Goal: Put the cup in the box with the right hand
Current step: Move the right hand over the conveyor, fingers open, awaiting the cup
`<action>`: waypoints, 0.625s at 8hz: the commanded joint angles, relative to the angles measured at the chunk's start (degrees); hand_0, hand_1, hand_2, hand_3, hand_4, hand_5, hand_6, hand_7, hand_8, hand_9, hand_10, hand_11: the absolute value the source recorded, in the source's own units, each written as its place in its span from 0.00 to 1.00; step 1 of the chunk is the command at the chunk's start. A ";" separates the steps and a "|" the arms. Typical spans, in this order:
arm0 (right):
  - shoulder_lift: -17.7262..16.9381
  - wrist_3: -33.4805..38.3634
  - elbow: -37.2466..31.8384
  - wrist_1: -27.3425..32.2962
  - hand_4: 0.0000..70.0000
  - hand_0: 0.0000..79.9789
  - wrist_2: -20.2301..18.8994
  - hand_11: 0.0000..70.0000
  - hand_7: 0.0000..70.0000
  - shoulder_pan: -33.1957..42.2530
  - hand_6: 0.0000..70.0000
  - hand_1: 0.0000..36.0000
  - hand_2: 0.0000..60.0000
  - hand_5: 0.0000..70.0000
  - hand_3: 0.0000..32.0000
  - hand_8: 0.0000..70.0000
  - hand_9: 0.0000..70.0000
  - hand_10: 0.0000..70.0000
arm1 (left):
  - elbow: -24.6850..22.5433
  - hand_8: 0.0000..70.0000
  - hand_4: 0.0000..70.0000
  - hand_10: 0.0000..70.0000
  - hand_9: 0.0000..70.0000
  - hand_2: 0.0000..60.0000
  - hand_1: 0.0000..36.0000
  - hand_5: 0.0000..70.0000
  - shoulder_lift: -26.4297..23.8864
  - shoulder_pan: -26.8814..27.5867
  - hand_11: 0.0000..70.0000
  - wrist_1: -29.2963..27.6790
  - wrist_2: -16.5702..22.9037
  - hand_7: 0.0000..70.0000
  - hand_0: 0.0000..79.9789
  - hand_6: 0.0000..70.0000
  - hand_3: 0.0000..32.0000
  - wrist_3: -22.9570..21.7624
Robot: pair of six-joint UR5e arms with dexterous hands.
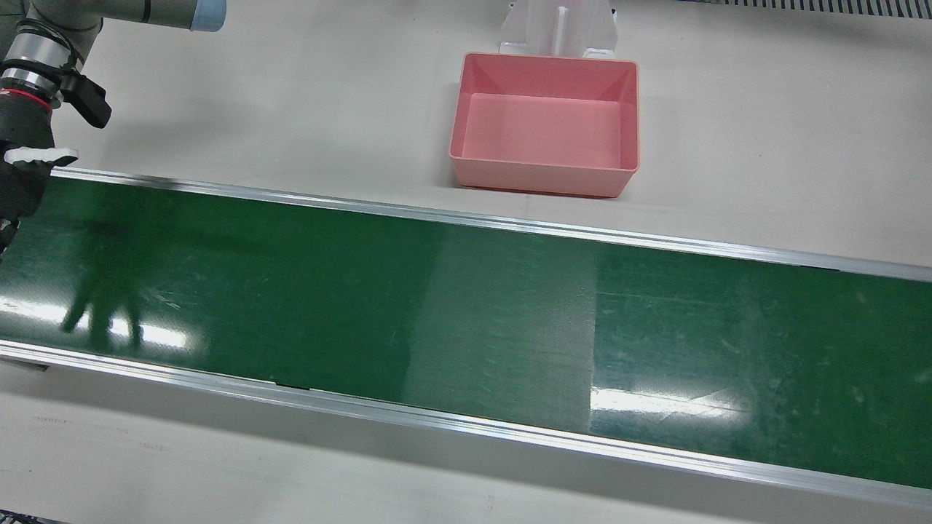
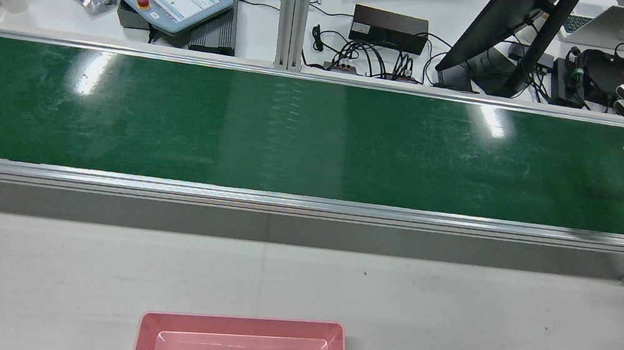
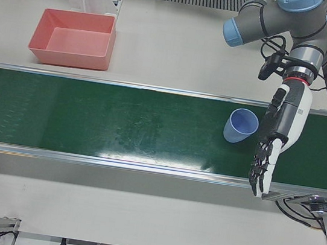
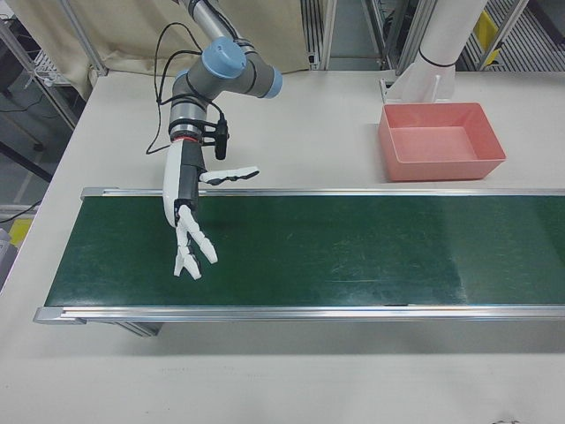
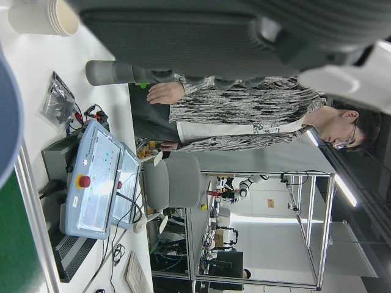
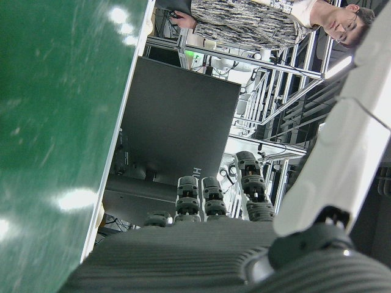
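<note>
**Cup at the far end of the belt, right robot hand empty**

The right robot hand [image 4: 190,212] hangs over its own end of the green belt [image 4: 353,247], fingers spread wide and holding nothing. The step in hand looks like the approach. The blue cup [image 3: 240,126] stands at the opposite end of the belt, well apart from it and just beside the left robot hand [image 3: 276,135], which is also open. Next, hand and cup must meet before the fingers can close. The pink box [image 4: 441,141] sits empty on the surface beyond the belt's far edge.

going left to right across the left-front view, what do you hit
pink box → blue cup on the green belt → left hand, open, just right of the cup
</note>
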 commanded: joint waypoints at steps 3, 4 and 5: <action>4.11 -2.99 -0.36 -0.50 0.00 0.66 -0.35 0.01 0.26 -0.95 0.08 0.58 0.07 0.11 0.01 0.15 0.20 0.00 | 0.00 0.00 0.00 0.00 0.00 0.00 0.00 0.00 0.00 0.00 0.00 0.00 0.00 0.00 0.00 0.00 0.00 0.00; 4.20 -2.99 -0.09 -0.50 0.00 0.66 -0.52 0.01 0.23 -1.39 0.07 0.59 0.06 0.12 0.14 0.15 0.19 0.00 | 0.00 0.00 0.00 0.00 0.00 0.00 0.00 0.00 0.00 0.00 0.00 0.00 0.00 0.00 0.00 0.00 0.00 0.00; 4.03 -2.99 0.78 -0.50 0.00 0.65 -0.52 0.00 0.22 -2.17 0.06 0.56 0.06 0.11 0.19 0.15 0.18 0.00 | 0.00 0.00 0.00 0.00 0.00 0.00 0.00 0.00 0.00 0.00 0.00 0.00 0.00 0.00 0.00 0.00 0.00 0.00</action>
